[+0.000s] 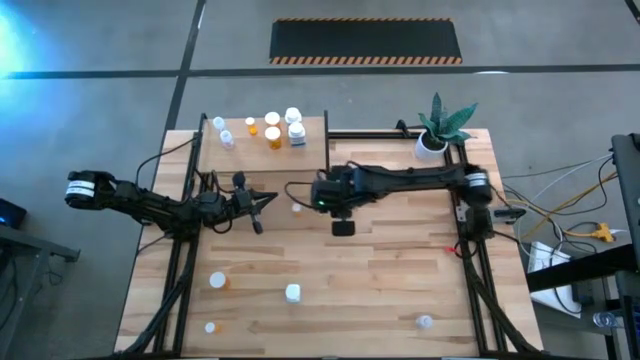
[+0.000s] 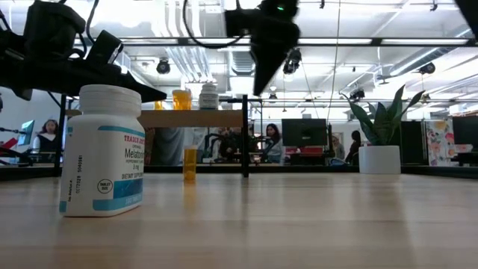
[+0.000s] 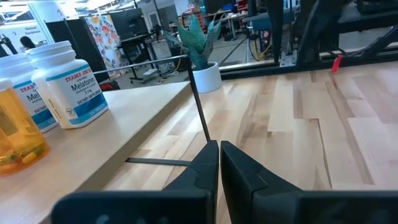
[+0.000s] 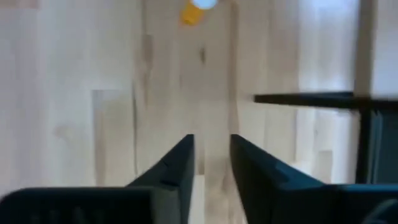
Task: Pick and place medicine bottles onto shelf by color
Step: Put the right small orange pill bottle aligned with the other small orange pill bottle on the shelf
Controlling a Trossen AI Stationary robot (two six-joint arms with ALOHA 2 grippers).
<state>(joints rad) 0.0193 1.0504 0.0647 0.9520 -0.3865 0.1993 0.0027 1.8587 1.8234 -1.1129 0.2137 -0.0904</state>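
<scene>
Two arms over one planked wooden surface (image 1: 400, 270).

Left gripper (image 1: 268, 203): above the surface just in front of the shelf (image 1: 310, 150), near its front edge. Fingers (image 3: 205, 165) pressed together, nothing between them.

Right gripper (image 1: 336, 203): reaching in from the right, above the middle of the surface, close to the shelf's front right corner. Fingers (image 4: 180, 168) narrowly parted, holding nothing.

Shelf: light board at the far left of the surface, black posts at its edges. On it: two clear-bluish bottles (image 1: 226, 138) to the left, three orange bottles (image 1: 273, 135) in the middle, white bottles (image 1: 295, 130) to the right.

Loose on the surface: small orange bottle (image 1: 297, 208), standing just below the right gripper, apart from its fingers; orange bottle with white cap (image 1: 218, 281), near left; white bottle (image 1: 292, 293), near centre; small bottle (image 1: 210, 327), at the near left edge; clear bottle (image 1: 425, 322), near right.

Potted plant (image 1: 437, 130): far right corner.

People show in the room behind.
</scene>
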